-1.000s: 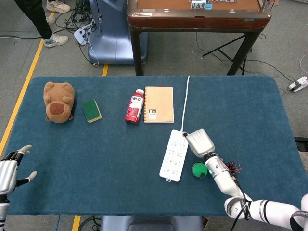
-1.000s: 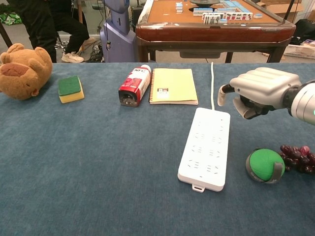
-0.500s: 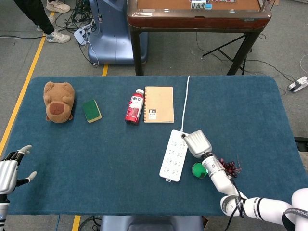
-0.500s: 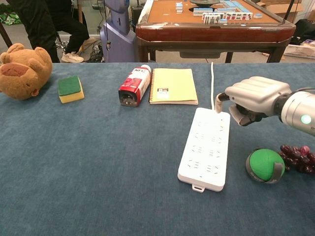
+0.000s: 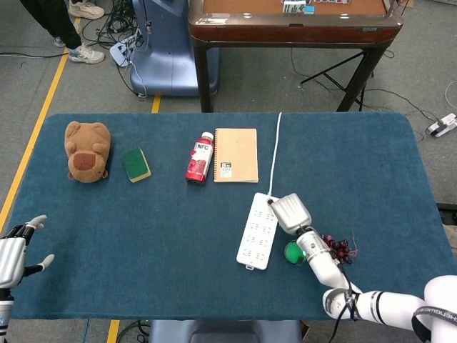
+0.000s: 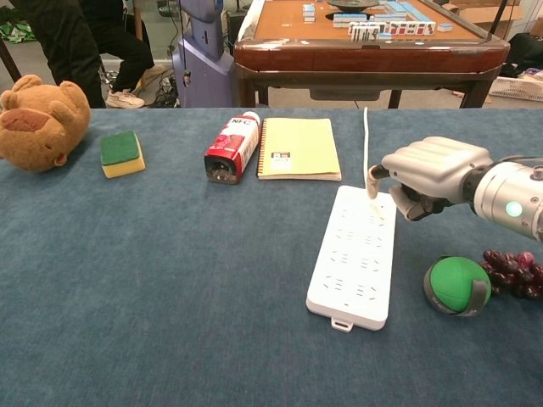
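Note:
My right hand (image 5: 288,212) (image 6: 428,174) hovers at the far right corner of the white power strip (image 5: 258,230) (image 6: 355,254), fingers curled in with nothing in them. Its index finger reaches the spot where the white cable (image 5: 275,153) (image 6: 366,140) enters the strip. A green ball (image 5: 293,251) (image 6: 456,285) and a bunch of dark grapes (image 5: 335,246) (image 6: 513,271) lie just beside that wrist. My left hand (image 5: 14,250) sits off the table's near left corner, fingers apart and empty; the chest view does not show it.
On the blue table (image 5: 178,236) a red bottle (image 5: 201,157) (image 6: 232,147) lies next to a yellow notebook (image 5: 236,154) (image 6: 299,147). A green-yellow sponge (image 5: 136,164) (image 6: 120,153) and a brown plush bear (image 5: 87,150) (image 6: 38,123) lie far left. A wooden table stands behind.
My right hand has moved left and slightly down, from beside the power strip to its far right corner. The left hand has stayed put.

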`<state>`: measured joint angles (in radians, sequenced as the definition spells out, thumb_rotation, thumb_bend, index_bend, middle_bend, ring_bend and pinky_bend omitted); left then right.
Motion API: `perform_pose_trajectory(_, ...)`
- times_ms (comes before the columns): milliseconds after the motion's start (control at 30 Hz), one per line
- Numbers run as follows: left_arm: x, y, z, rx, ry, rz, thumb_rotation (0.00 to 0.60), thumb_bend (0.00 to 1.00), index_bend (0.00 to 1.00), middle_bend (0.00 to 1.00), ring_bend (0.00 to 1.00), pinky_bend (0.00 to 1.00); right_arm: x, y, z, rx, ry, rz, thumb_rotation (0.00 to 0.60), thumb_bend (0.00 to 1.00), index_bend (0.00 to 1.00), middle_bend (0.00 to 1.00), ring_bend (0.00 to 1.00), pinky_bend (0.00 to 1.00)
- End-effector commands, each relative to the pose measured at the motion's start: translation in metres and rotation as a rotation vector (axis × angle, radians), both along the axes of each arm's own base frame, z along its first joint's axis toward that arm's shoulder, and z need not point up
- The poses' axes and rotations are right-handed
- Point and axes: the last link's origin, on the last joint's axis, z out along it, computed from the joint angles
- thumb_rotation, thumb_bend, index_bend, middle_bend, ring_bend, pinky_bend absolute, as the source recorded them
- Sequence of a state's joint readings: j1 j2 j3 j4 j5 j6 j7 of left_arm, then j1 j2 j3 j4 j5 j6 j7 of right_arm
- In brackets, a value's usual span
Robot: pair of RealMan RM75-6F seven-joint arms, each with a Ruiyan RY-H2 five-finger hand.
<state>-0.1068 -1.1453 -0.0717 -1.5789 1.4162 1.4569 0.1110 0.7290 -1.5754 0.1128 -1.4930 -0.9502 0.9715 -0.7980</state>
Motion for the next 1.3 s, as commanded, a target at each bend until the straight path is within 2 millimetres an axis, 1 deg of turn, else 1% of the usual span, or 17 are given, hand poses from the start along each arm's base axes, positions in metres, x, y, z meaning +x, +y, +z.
perform_pose_trajectory(33,0.0,0.0,0.0,0.0,0.0,0.001,0.6,0.17,0.24,0.33,0.32,0.57,0.0,-0.001,-0.002,0.003,0.005,-0.003,0.6,0.76,0.31,1.0,1.0,1.0)
perform_pose_trajectory(433,-0.001,0.0,0.0,-0.002,0.0,0.001,0.6,0.17,0.24,0.33,0.32,0.57,0.002,0.0,-0.006,0.011,0.003,-0.002,0.6,0.76,0.31,1.0,1.0,1.0)
perform_pose_trajectory(1167,-0.001,0.001,-0.001,-0.009,0.0,0.0,0.6,0.17,0.24,0.33,0.32,0.57,0.0,-0.002,-0.014,0.023,0.022,-0.021,0.6,0.76,0.31,1.0,1.0,1.0)
perform_pose_trajectory(1300,-0.001,0.001,-0.001,-0.01,0.001,-0.001,0.6,0.17,0.24,0.33,0.32,0.57,0.002,-0.002,-0.012,0.019,0.006,-0.017,0.6,0.76,0.31,1.0,1.0,1.0)
